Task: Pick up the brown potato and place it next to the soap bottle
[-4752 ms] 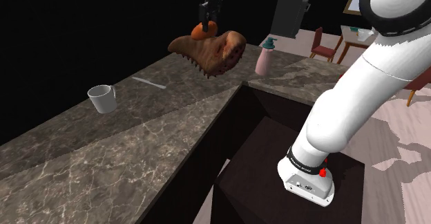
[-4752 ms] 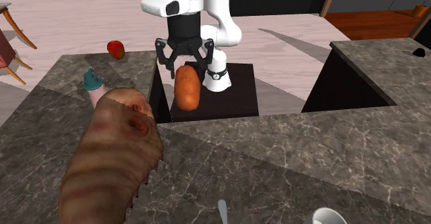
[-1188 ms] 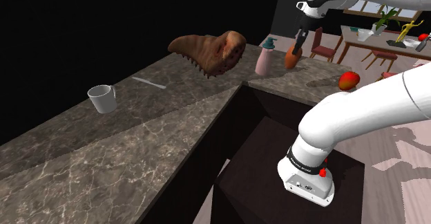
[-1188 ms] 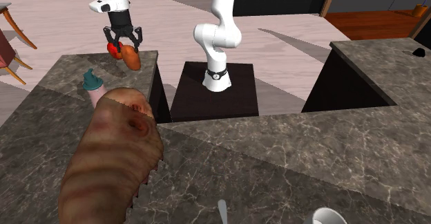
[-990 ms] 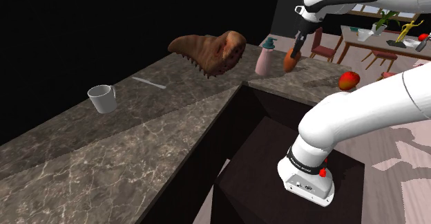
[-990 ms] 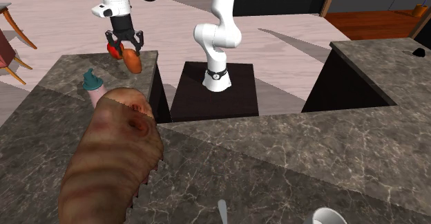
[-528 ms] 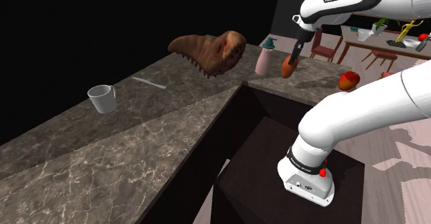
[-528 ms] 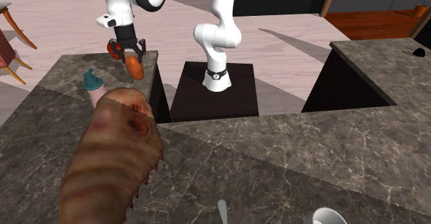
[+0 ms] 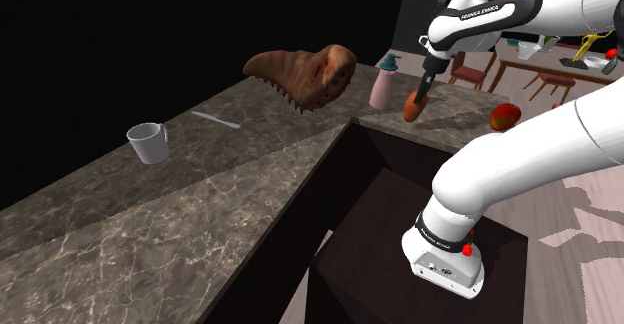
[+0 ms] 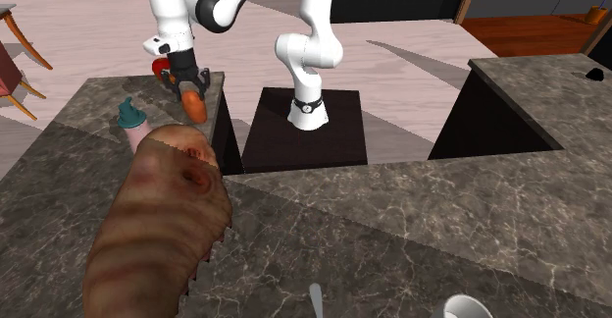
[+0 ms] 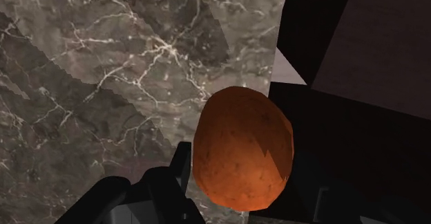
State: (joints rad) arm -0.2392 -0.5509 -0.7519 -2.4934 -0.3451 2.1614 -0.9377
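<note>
1. Orange-brown oval potato (image 9: 412, 109): clasped end-up between the fingers of the all-black two-finger gripper (image 9: 420, 94), which is closed on its upper part. It hangs low over the dark veined marble table (image 9: 230, 172), near the soap bottle on the shoulder view's right. Whether it touches the surface cannot be told.
2. White handled mug (image 9: 149, 143): upright at the shoulder view's far left, well apart from the work.
3. Pale flat strip (image 9: 215, 120): lying on the table beyond the mug; kind undetermined.
4. Large brown ridged lump (image 9: 303, 75): resting on the table, between the strip and the bottle.
5. Pink soap bottle with teal pump (image 9: 382, 85): upright, close to the potato but apart from it.
6. Red-orange round fruit (image 9: 504, 116): on the table's far section, at the shoulder view's right of the gripper.
7. Risk noted: in the wrist view the potato (image 11: 242, 150) hangs over the boundary between marble and the dark gap around the stand. Released here, it could drop off the edge.
8. Risk noted: set down on end, the oval shape would likely topple and roll, either into the bottle or over the edge. Lower fully and further inboard before letting go.
</note>
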